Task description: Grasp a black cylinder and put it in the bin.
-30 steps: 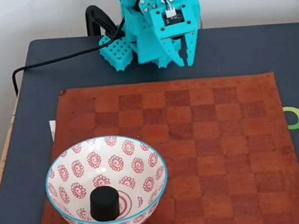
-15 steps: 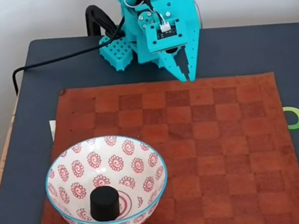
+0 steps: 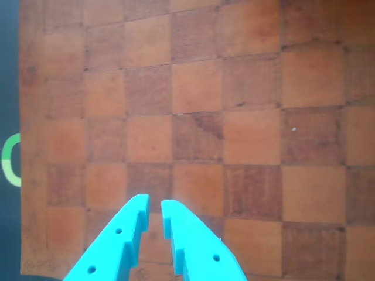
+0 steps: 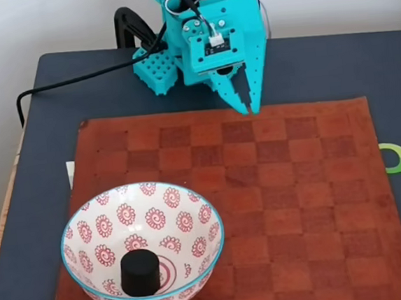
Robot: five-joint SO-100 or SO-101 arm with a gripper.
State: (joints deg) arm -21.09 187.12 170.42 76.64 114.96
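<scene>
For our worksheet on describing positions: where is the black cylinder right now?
In the fixed view, the black cylinder sits inside the bin, near its front wall, at the lower left of the checkered mat.

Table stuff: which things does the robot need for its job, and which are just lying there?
For the job:
black cylinder, already sitting inside the bowl
bowl, the bin
gripper, nearly closed and holding nothing

Just lying about:
checkered mat
green ring at the table's right edge in the fixed view
black cable
</scene>
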